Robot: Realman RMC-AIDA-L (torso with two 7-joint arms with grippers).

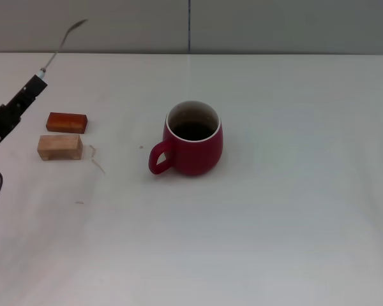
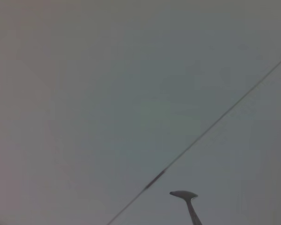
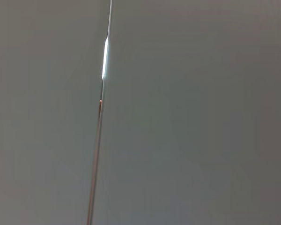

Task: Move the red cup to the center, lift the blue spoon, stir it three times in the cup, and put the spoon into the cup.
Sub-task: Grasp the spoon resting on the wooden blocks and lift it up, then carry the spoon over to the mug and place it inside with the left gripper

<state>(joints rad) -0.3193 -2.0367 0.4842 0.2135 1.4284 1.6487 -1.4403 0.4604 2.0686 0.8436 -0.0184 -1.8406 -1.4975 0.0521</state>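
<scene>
At far left, the left gripper (image 1: 38,81) holds the blue spoon (image 1: 64,39) aloft.

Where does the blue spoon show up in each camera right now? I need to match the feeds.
Head view: the blue spoon is at upper left, lifted off the table in the left gripper, bowl up and away.
Left wrist view: only its bowl and neck show at the lower edge, against the wall.
Right wrist view: not in it.
Shared landmark: the wall seam, also in the left wrist view and right wrist view.

a bare lab test bench: plain white table (image 1: 274,223) against grey panel wall (image 1: 274,25).
</scene>
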